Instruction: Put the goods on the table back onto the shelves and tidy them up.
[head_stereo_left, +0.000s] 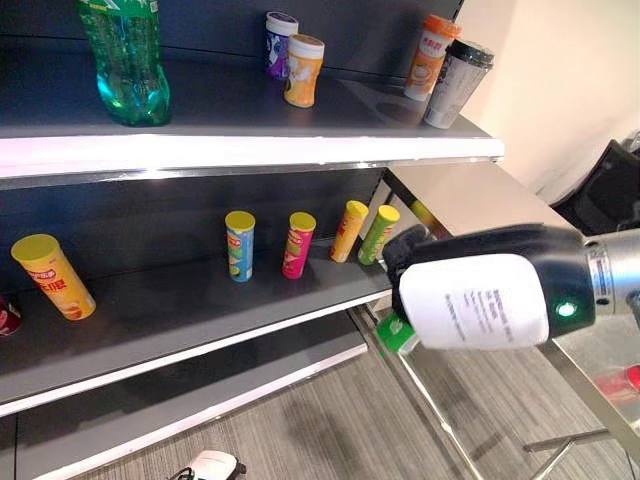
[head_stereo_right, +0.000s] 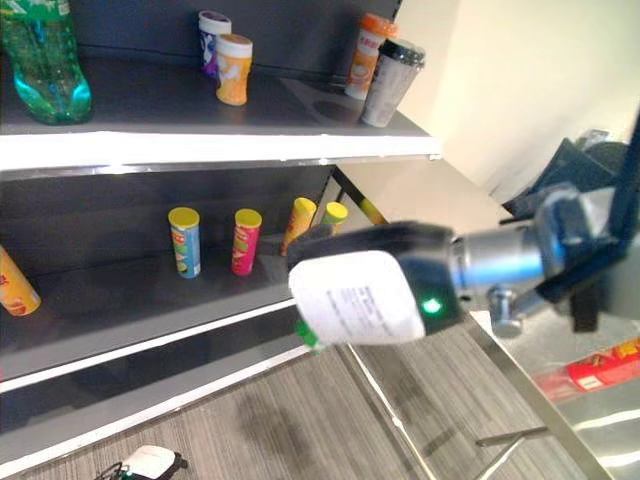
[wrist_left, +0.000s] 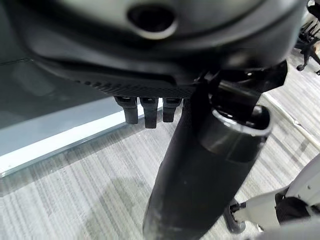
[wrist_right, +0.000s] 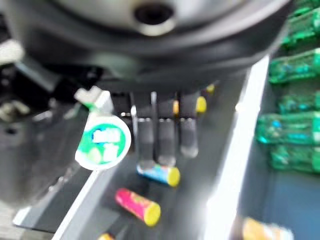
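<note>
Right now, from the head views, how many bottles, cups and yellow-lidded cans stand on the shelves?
Green bottle: 1
Cups: 4
Yellow-lidded cans: 5, perhaps another behind the right hand
Total: 10 clearly seen

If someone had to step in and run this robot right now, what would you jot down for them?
Right hand: raised in front of the middle shelf, shut on a green-and-white can.
Left hand: low over the grey floor, holding nothing, fingers open.
Already on the middle shelf: four slim yellow-lidded tubes, blue, pink, orange and green, plus a larger orange tube, tilted, farther left.
Top shelf: several green plastic bottles and four cups.
Left to do: shelve the can; a red packet lies on the steel table.
</note>
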